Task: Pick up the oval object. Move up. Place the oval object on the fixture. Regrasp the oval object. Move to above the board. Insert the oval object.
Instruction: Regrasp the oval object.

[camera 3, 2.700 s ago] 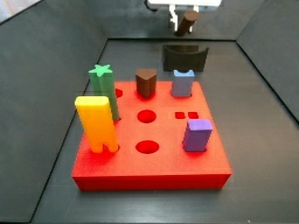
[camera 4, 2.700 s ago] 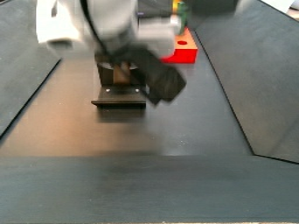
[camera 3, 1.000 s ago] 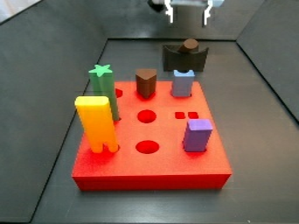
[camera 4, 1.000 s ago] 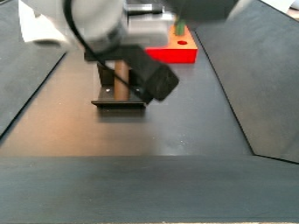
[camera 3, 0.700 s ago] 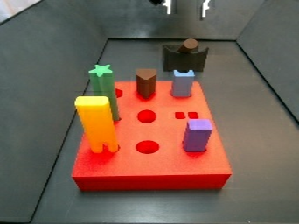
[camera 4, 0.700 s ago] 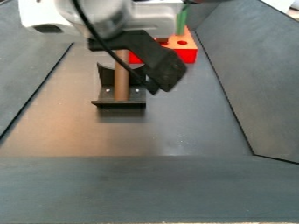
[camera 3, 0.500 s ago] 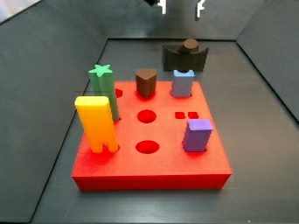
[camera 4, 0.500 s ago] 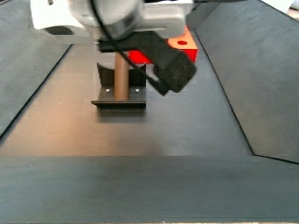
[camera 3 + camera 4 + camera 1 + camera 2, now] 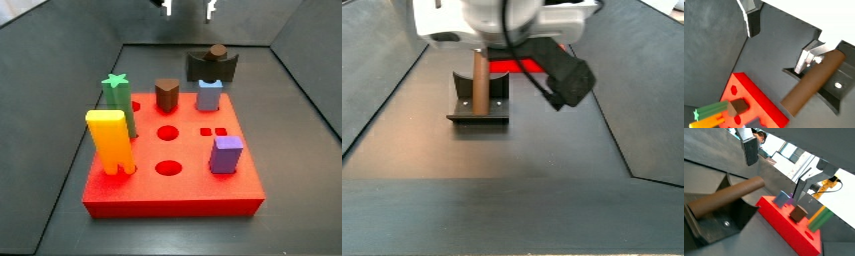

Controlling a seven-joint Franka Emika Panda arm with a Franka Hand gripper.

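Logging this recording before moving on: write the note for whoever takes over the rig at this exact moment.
Claw: open, empty, high above the fixture at the far end of the floor.
Oval object: the brown peg, leaning in the fixture, free of the claw fingers in both wrist views.
Board: red, holding yellow, green, brown, blue and purple pieces, with round holes open.
Done: pick-up, lift, placement on fixture.
Left: regrasp, move above the board, insert.

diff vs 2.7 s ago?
The gripper let go of the oval object, left it leaning on the fixture, and rose, open, to the top edge of a side view. The red board and its pegs are unchanged.
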